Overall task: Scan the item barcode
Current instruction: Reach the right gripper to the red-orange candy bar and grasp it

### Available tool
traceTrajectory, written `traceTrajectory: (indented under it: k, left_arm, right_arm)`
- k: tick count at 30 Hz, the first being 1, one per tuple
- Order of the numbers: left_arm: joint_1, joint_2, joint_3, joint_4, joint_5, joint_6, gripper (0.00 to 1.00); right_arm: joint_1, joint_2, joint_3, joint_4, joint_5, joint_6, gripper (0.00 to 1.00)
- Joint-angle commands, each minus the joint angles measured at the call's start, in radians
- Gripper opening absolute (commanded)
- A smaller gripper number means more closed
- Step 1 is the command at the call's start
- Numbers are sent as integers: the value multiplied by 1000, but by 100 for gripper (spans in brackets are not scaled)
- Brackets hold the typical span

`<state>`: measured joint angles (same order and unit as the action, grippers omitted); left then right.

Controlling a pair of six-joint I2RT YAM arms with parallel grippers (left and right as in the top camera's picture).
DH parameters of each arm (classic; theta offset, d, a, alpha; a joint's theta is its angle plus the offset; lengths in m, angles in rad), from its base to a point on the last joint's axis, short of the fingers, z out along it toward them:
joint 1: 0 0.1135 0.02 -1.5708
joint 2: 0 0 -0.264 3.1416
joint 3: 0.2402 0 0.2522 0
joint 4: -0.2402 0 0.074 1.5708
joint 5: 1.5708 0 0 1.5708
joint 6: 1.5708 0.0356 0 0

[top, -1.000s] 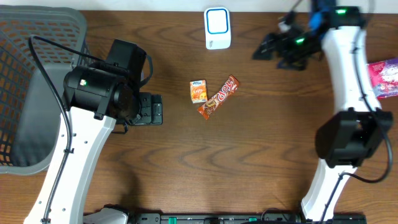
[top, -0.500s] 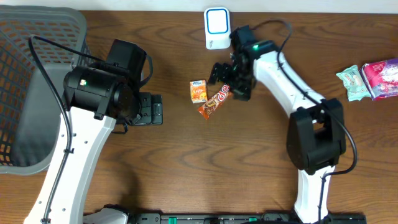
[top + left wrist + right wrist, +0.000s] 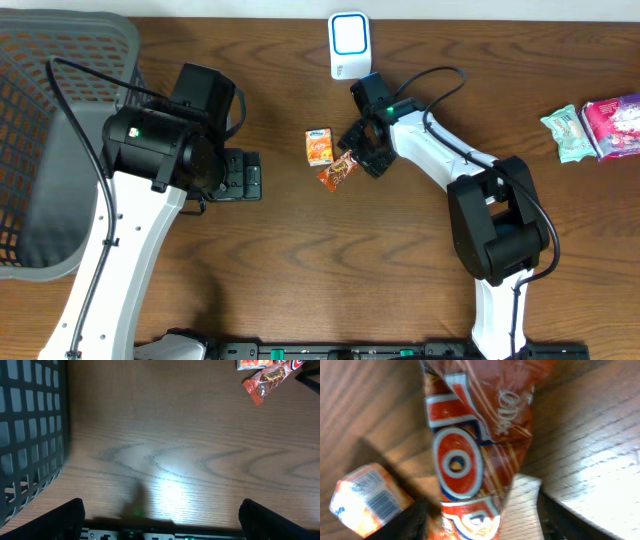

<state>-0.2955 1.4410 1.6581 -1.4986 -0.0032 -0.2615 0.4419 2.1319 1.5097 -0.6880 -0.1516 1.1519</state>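
Note:
An orange-red candy bar point(image 3: 338, 172) lies at the table's middle beside a small orange carton point(image 3: 319, 146). My right gripper point(image 3: 362, 148) is down over the bar's upper end. In the right wrist view the bar point(image 3: 470, 450) runs between the jaws of my right gripper point(image 3: 480, 525); bare wood shows between the wrapper and the right finger point(image 3: 570, 520). The carton point(image 3: 367, 497) shows a barcode at lower left. My left gripper point(image 3: 245, 175) hovers left of both items, open and empty point(image 3: 162, 520). The white scanner point(image 3: 350, 45) stands at the back edge.
A grey mesh basket point(image 3: 60, 60) fills the far left and shows beside the left fingers point(image 3: 30, 425). Two snack packs, one pale green point(image 3: 565, 133) and one pink point(image 3: 616, 125), lie at the right edge.
My right arm swung from the back right corner down onto the candy bar, and its jaws have narrowed around the wrapper. The left arm has not moved.

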Motion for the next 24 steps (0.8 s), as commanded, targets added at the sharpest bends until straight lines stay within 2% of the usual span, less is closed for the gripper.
traceTrajectory:
  k: [1,3,6,7,8,10,11,18,24]
  left_arm:
    - [5,3,-3,-3,-5,-2,98]
    - [5,3,-3,-3,-5,-2,98]
    - [5,3,-3,-3,-5,-2,98]
    - [5,3,-3,-3,-5,-2,98]
    - [5,3,-3,-3,-5,-2,98]
    - [5,3,-3,-3,-5,-2,98]
    - [5,3,-3,-3,-5,-2,98]
    - [5,3,-3,-3,-5,-2,98]
    - [5,3,-3,-4,-5,-2,98]
  right_arm:
    - [3,15,-32,-39,45,22,44]
    - [-2,15,-32,-65,46,21,36]
    - [-14,15,-31,-109,66,15,36]
    - [-19,15,-29,-128,83,5,32]
    - [-29,15,-22,-167,113,-5,26]
    - [-41,15,-13,-217,143,-11,6]
    - [-48,14,-8,-232,142,-35,1]
    - [-85,-6,47,-239,-72,-219,1]
    - [-143,-63,178,-223,-399,-531,1]
